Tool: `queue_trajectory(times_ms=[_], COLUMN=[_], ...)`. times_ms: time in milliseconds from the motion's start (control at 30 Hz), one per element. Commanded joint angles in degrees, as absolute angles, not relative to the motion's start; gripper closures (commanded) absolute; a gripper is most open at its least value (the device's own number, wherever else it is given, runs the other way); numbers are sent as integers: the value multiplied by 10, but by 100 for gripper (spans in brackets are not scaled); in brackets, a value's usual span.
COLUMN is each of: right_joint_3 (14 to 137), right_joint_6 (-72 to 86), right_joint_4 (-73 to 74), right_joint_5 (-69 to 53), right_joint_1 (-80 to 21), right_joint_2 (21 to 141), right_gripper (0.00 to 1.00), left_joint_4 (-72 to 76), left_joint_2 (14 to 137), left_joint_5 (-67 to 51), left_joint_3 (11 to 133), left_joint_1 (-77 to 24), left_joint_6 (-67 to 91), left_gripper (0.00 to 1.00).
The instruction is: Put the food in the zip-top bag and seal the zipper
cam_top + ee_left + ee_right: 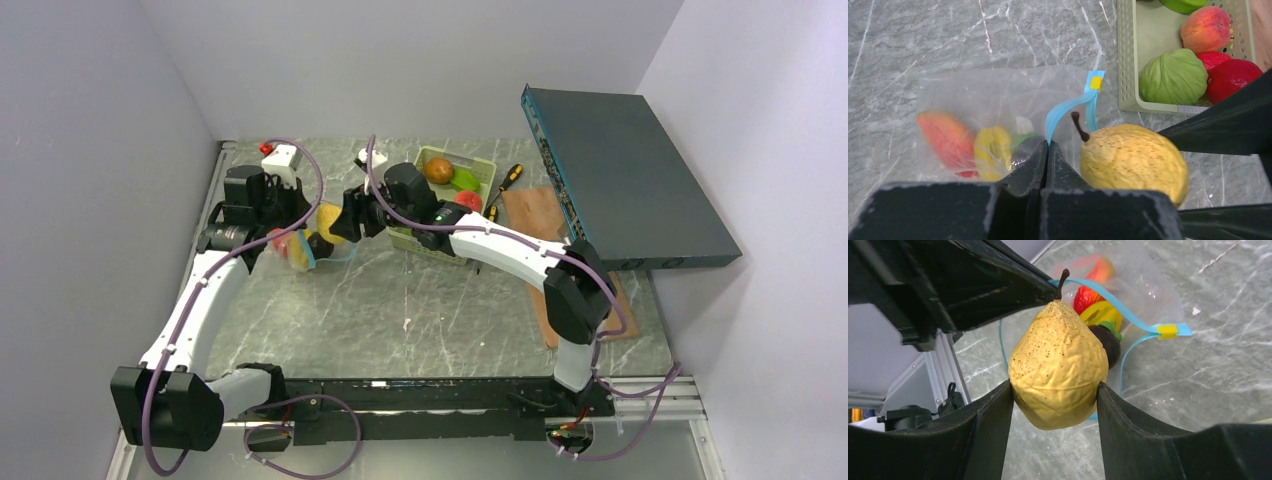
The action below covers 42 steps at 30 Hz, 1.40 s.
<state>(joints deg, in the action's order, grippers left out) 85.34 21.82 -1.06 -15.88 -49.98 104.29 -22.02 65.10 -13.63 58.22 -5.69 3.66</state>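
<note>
The clear zip-top bag lies on the marble table with a red piece, a yellow piece and a dark piece of toy food inside. My left gripper is shut on the bag's light blue zipper and lifts the mouth edge. My right gripper is shut on a yellow pear, stem pointing at the open mouth of the bag. In the top view the pear hangs just right of the bag, between the two grippers. The pear also shows in the left wrist view.
A pale green basket behind the right arm holds more food: a green piece, a peach-coloured piece and red pieces. Screwdrivers, a wooden board and a dark box stand to the right.
</note>
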Motion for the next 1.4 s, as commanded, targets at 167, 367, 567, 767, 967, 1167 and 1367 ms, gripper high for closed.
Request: queue_trajectory(times_ms=[167, 367, 567, 767, 967, 1167, 1367], right_joint_3=[856, 878, 904, 958, 1019, 1025, 996], right_joint_6=[254, 268, 283, 290, 295, 297, 278], right_joint_4=[-65, -63, -68, -59, -39, -22, 4], right_joint_5=[-192, -194, -181, -149, -125, -112, -99], right_joint_1=[-503, -503, -503, -503, -503, -502, -502], right_joint_2=[1066, 1101, 1132, 1173, 1219, 1212, 1168], right_gripper=[100, 99, 90, 78, 40, 13, 13], left_joint_4=[-206, -206, -202, -202, -199, -198, -199], left_joint_2=[634, 632, 628, 627, 621, 616, 614], left_joint_5=[-137, -137, -139, -140, -135, -127, -120], left_joint_3=[596, 593, 591, 591, 588, 587, 587], left_joint_1=[-58, -58, -58, -58, -58, -58, -58], left_joint_6=[29, 28, 29, 28, 29, 32, 33], left_gripper=[100, 100, 100, 100, 100, 100, 100])
